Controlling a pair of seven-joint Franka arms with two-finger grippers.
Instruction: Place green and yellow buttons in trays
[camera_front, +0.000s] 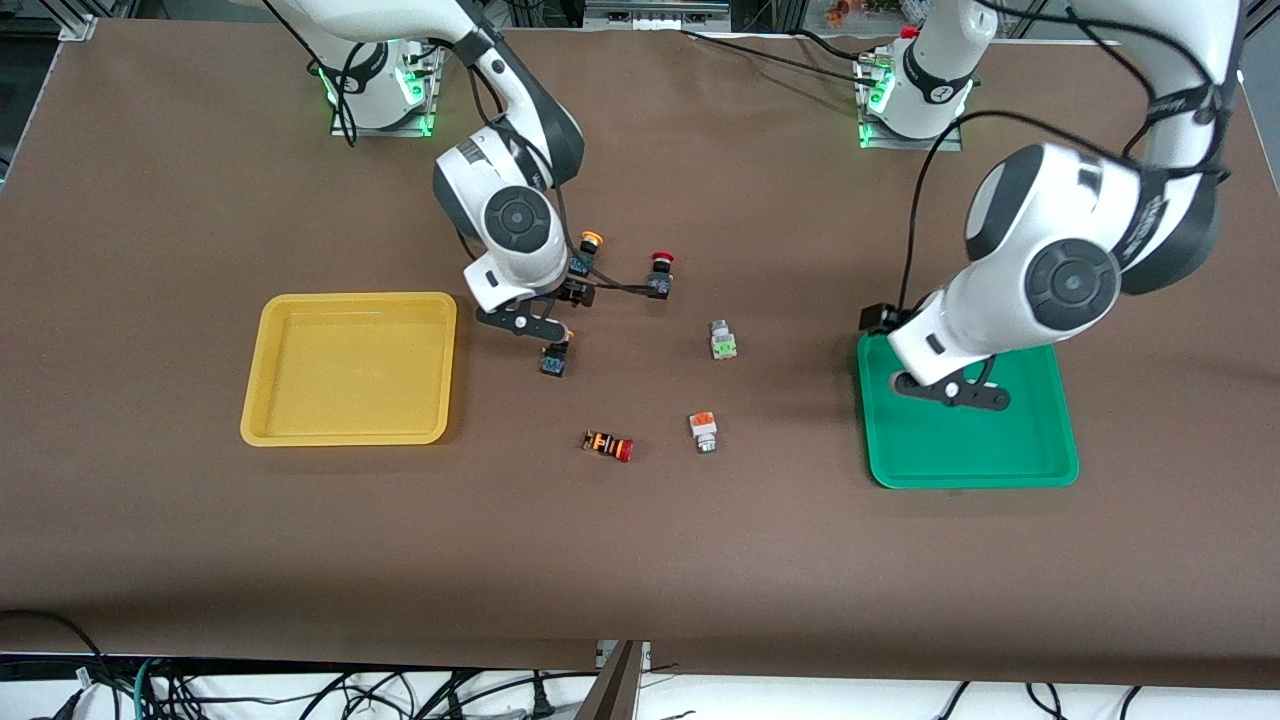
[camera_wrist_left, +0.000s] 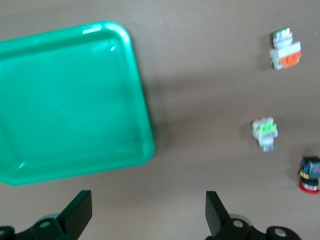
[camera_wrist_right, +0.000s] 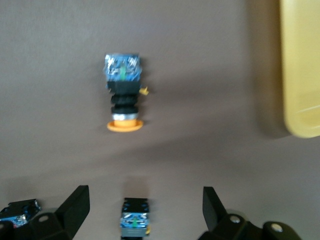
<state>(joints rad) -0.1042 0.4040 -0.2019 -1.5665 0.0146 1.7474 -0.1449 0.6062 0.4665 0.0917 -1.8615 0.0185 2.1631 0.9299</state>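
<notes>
You have six task buttons on the brown table, among them:
- Two yellow-capped black-blue switches (camera_front: 555, 360) (camera_front: 585, 251), both beside the yellow plastic tray (camera_front: 262, 400).
- Two white-grey switches, one green-block (camera_front: 723, 341), one orange-block (camera_front: 703, 431), mid-table.

Two trays, yellow and green (camera_front: 1040, 465), both empty. Right gripper (camera_front: 530, 327) hangs wide open, holding nothing, over the nearer yellow switch. Left gripper (camera_front: 950, 392), open and holding nothing, is over the green tray.

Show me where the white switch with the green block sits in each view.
Front view: green-block switch, farther from the camera than the orange-block switch.
Left wrist view: green-block switch, lying apart from the green tray.
Right wrist view: not in it.
Shared landmark: green tray, in the front and left wrist views.
</notes>
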